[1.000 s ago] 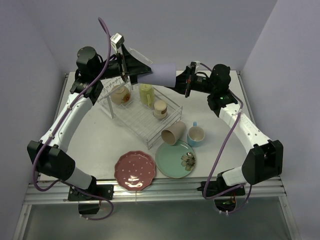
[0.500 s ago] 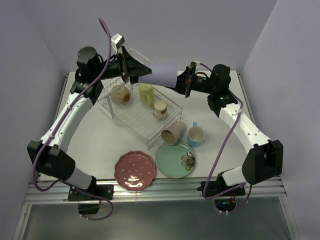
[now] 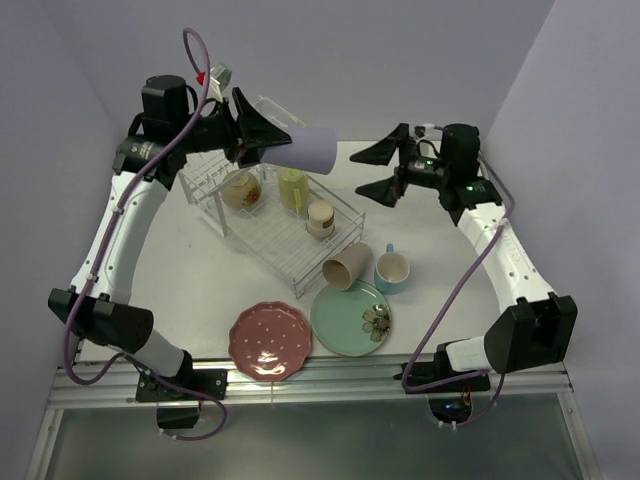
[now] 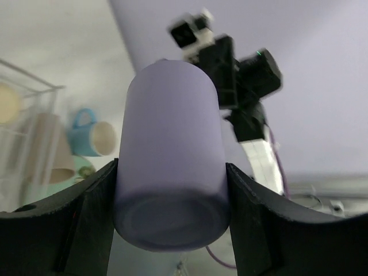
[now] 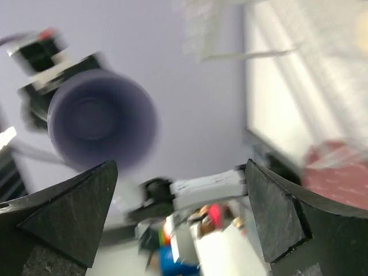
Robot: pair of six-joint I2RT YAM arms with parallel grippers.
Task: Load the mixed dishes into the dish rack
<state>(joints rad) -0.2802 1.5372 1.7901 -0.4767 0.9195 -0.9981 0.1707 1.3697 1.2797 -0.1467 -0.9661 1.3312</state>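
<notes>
My left gripper (image 3: 272,137) is shut on the lavender cup (image 3: 316,147), holding it on its side in the air above the far end of the dish rack (image 3: 285,240). In the left wrist view the lavender cup (image 4: 172,144) sits base-first between both fingers of the left gripper (image 4: 171,168). My right gripper (image 3: 374,172) is open and apart from the cup, to its right. In the right wrist view the right gripper (image 5: 181,167) holds nothing, and the cup's mouth (image 5: 100,118) faces it. A cream bowl (image 3: 240,189), a yellow cup (image 3: 292,189) and a small beige cup (image 3: 320,217) sit in the rack.
On the table in front of the rack lie a tipped beige cup (image 3: 347,268), a light-blue cup (image 3: 392,270), a mint-green plate (image 3: 345,322) with a flower mark and a pink dotted plate (image 3: 270,341). Lavender walls close in the table on three sides.
The right gripper has opened, let go of the lavender cup and pulled back to the right. The left gripper now holds the cup alone, and its arm has swung a little left.
</notes>
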